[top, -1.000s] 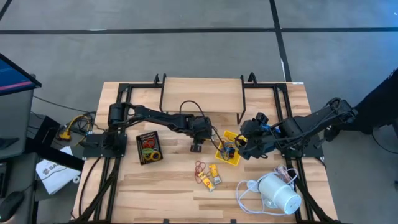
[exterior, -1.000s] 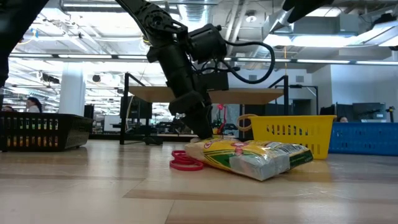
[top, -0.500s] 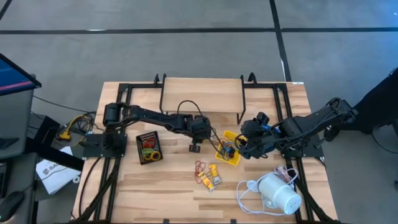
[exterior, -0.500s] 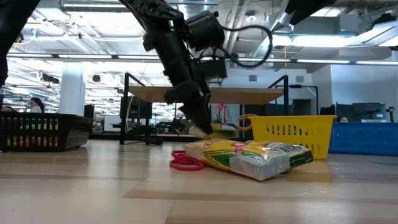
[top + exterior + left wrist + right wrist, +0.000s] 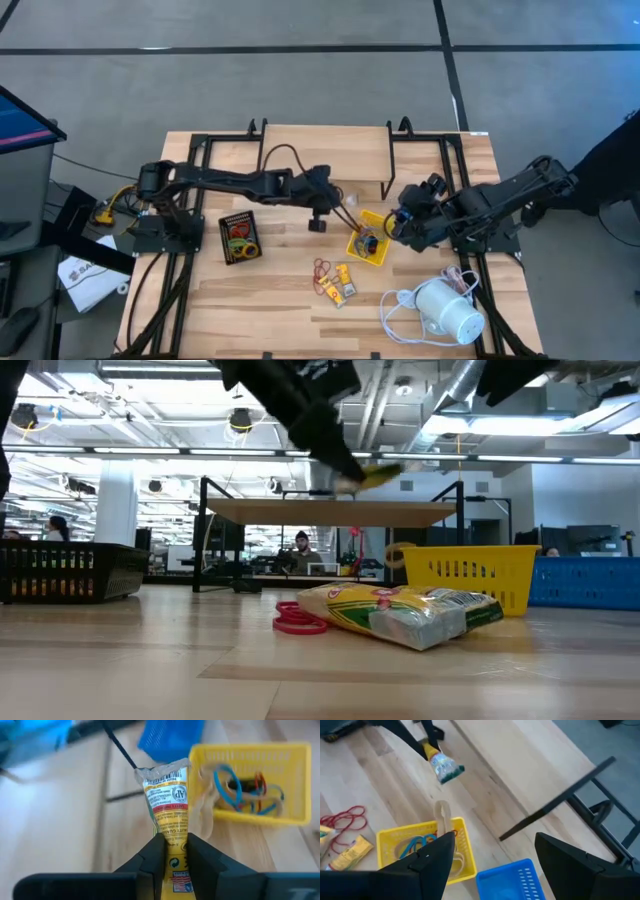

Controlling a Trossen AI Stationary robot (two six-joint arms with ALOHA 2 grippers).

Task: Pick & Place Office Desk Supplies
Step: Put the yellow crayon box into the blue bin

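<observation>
left gripper (image 5: 172,852) clamps yellow packet (image 5: 167,805); label readable wrist-side only

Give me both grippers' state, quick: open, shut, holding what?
Left gripper: shut on a small yellow packet, lifted above the table.
Right gripper: open, holding nothing, hovering near the yellow tray.

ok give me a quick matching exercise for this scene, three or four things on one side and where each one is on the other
Things:
1. yellow crayon packet
2. red rubber bands
3. white cylindrical device
4. blue rubber band

Places:
A. inside the yellow tray
B. pinched in the left hand, off the table
C. on the table near its right front corner
D. on the table beside loose packets

Pairs: 1-B, 2-D, 3-C, 4-A
</observation>
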